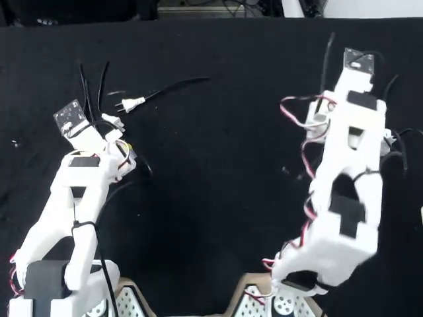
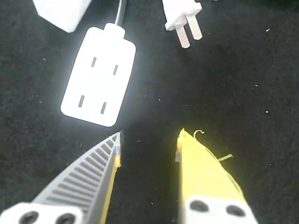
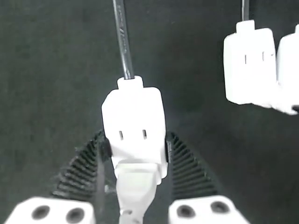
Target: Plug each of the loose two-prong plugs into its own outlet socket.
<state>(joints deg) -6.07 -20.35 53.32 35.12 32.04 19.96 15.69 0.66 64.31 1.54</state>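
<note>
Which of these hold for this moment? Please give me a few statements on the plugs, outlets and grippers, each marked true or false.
1. The left gripper is open and holds nothing. True.
2. The two-prong plug in the left wrist view is seated in the outlet block. False: it lies loose on the black table, apart from the block.
3. The right gripper grips a white socket block from both sides. True.
4. The outlet block in front of the left gripper has only one pair of slots. False: it shows two pairs.
</note>
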